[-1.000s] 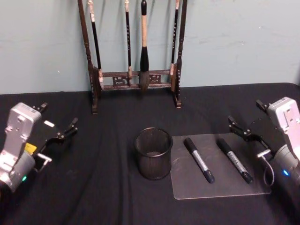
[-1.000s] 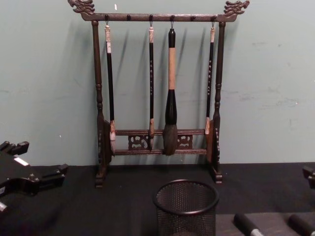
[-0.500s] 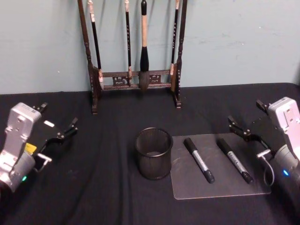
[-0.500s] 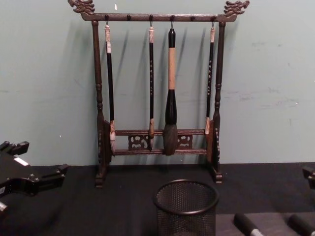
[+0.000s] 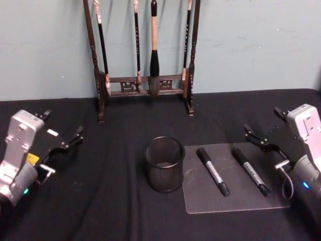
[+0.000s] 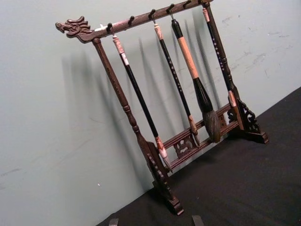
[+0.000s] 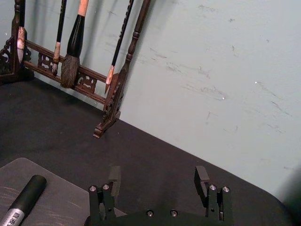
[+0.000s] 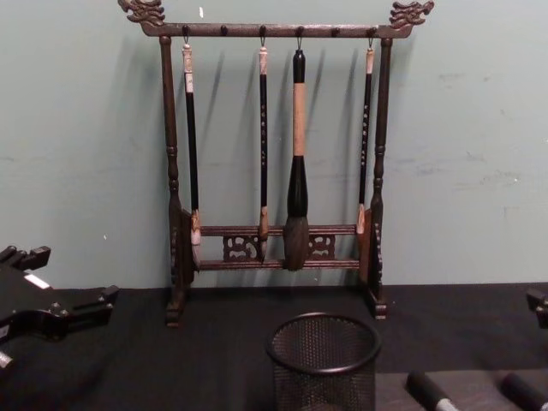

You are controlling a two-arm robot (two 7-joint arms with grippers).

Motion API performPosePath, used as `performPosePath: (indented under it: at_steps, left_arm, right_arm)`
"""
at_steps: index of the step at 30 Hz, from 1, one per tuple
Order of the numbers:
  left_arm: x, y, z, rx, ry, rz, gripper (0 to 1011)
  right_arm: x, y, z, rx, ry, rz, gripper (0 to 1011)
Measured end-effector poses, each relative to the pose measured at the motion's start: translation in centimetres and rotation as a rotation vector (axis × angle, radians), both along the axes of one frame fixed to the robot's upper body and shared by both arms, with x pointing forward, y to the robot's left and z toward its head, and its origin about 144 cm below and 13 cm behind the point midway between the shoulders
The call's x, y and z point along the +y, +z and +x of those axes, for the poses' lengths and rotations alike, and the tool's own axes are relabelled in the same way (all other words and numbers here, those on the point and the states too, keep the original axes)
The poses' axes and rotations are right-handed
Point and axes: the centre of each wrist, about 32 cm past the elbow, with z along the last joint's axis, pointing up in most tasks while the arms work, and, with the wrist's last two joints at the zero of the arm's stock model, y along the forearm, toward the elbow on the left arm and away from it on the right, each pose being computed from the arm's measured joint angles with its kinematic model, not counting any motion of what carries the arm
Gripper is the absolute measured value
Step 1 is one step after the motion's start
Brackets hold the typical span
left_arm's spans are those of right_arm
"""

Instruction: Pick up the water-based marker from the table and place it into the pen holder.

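On the black counter [image 5: 120, 211], one black cylindrical marker [image 5: 212, 171] and a second black marker [image 5: 250, 171] lie side by side on a translucent grey mat [image 5: 235, 201], just right of the black round wire-mesh pen holder [image 5: 165, 170]. At far left the left gripper [image 5: 61, 124] hovers, and the right gripper [image 5: 263, 120] hovers near the mat's right edge, both spread and holding nothing.

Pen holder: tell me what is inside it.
The pen holder looks empty: the head view shows bare inner mesh and part of the floor. The front wall covers the near floor, so something small there could go unseen.
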Motion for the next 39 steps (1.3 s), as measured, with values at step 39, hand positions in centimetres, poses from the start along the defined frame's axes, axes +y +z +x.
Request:
performPosePath:
  at_steps: [39]
  left_arm:
    - [0.0, 0.0, 0.0, 0.000, 0.000, 0.000, 1009]
  right_arm:
    - [0.7, 0.2, -2.2, 0.335, 0.004, 0.267, 1002]
